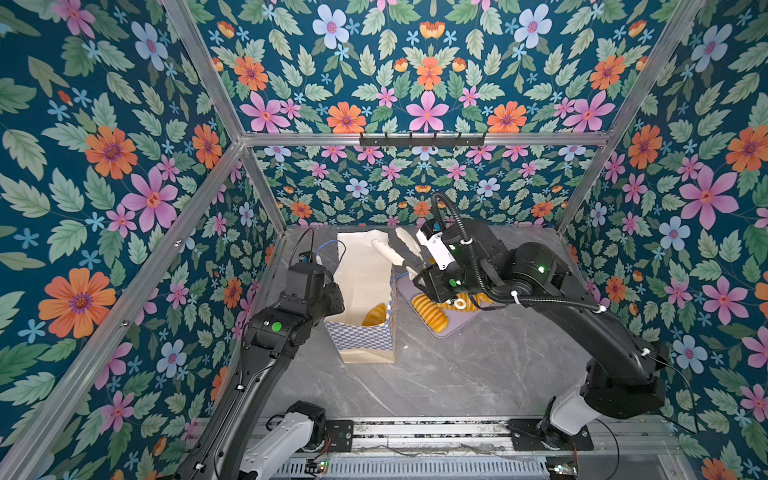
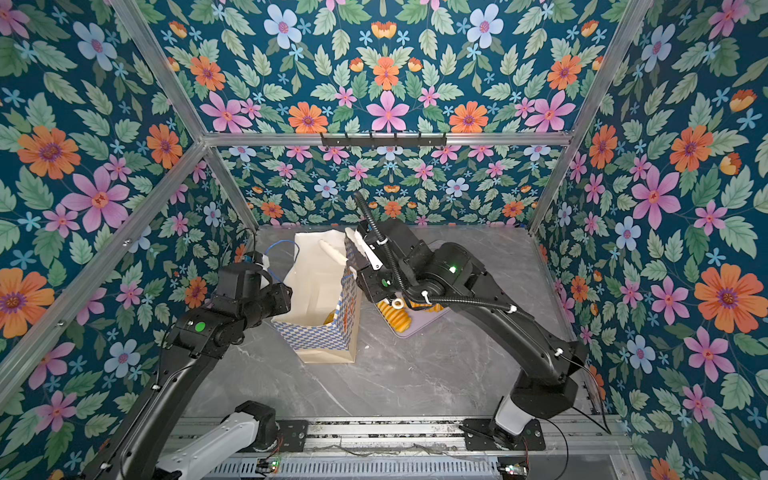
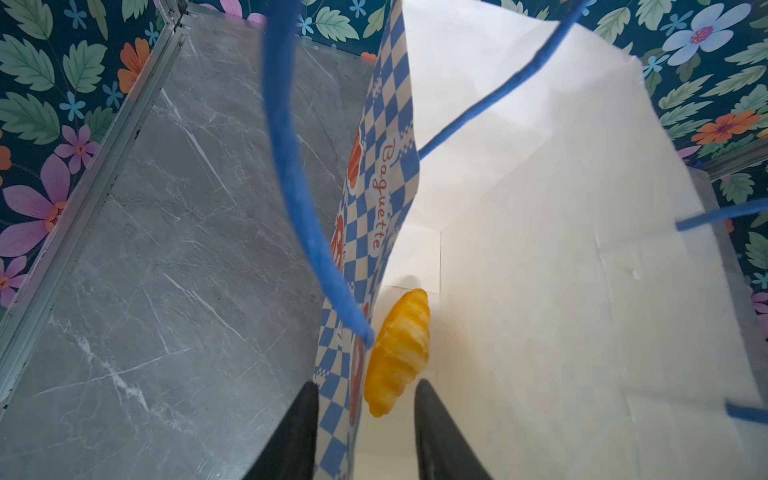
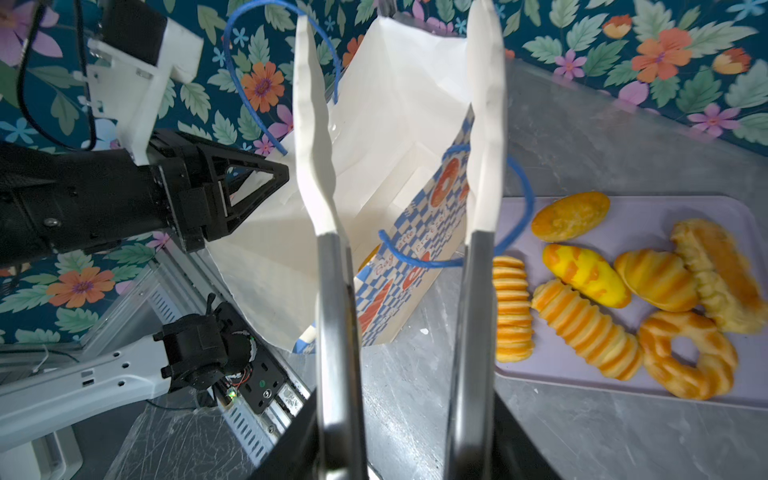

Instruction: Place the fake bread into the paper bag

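"Looking for the next piece? One croissant (image 3: 399, 353) is already lying on the floor of the paper bag (image 1: 365, 332). The rest of the fake bread (image 4: 656, 278) is sitting on the lavender tray (image 4: 648, 208), just beside the bag on the right arm's side."

"And what are the grippers doing?"

"The right gripper (image 4: 407, 451) is clamping a pair of tongs (image 4: 336, 311) — their white tips are standing apart and empty over the bag's mouth. The left gripper (image 3: 365, 384) is spread, one finger outside the bag wall on its own side and one inside. It isn't pinching the paper, as far as I'm seeing."

"So which way is the next move going?"

"Away from the bag and down toward the tray, I'm guessing. The ribbed roll (image 4: 513, 307) at the tray's bag-side edge is lying closest. Its long axis is running roughly along the tong arms, so the tips would be closing across its narrow width. The right arm is the nearer one; the left is working on the far side of the bag."

"Is anything getting in the way?"

"The blue cord handle (image 4: 528, 195) is looping out right beside one tong arm — I'm thinking it could snag on the swing. The second ribbed roll (image 4: 586, 328) is also crowding close to the first."
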You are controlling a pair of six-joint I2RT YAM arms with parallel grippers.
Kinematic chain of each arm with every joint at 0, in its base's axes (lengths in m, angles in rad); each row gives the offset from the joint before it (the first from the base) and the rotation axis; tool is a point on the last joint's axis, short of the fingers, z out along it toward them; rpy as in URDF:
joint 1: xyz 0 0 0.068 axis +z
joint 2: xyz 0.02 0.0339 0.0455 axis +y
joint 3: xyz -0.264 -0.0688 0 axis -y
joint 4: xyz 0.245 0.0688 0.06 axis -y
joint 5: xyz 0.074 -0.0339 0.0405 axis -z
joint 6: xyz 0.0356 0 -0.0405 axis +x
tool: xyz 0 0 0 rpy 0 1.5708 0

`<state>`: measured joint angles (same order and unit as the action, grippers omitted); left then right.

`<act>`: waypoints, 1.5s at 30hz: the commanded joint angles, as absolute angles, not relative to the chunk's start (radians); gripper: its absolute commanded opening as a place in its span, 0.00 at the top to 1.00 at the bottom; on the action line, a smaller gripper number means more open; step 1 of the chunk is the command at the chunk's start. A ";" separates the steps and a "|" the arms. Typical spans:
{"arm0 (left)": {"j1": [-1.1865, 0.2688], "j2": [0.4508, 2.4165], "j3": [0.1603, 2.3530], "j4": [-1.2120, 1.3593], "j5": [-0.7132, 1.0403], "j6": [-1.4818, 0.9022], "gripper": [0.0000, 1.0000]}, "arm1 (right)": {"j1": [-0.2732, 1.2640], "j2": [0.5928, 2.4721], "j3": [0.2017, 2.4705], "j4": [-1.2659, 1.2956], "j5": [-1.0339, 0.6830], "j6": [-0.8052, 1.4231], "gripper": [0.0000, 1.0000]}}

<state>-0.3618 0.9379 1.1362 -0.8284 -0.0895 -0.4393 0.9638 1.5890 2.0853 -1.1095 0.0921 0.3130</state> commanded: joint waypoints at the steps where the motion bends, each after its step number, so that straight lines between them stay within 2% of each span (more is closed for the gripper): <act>1: -0.360 0.936 1.146 -0.816 -0.102 -0.439 0.52 | 0.937 1.525 2.031 -1.029 0.150 0.339 0.51; 6: -0.361 0.926 1.156 -0.814 -0.102 -0.439 0.45 | 0.824 1.388 1.862 -0.953 0.093 0.411 0.52; 15: -0.360 0.927 1.156 -0.810 -0.099 -0.436 0.41 | 0.653 1.212 1.582 -0.927 0.001 0.464 0.52; 21: -0.360 0.936 1.156 -0.813 -0.090 -0.436 0.41 | 0.628 1.163 1.423 -0.951 -0.021 0.456 0.51; 33: -0.360 0.919 1.140 -0.794 -0.087 -0.436 0.37 | 0.633 1.277 1.292 -1.023 -0.108 0.394 0.52; 45: -0.360 0.914 1.122 -0.784 -0.093 -0.439 0.37 | 0.748 1.439 1.288 -1.079 -0.056 0.350 0.52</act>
<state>-0.3618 0.9169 1.1225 -0.8040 -0.0845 -0.4393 0.7349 1.4185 1.2762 -1.0508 -0.0750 0.3679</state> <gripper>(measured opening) 0.630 0.484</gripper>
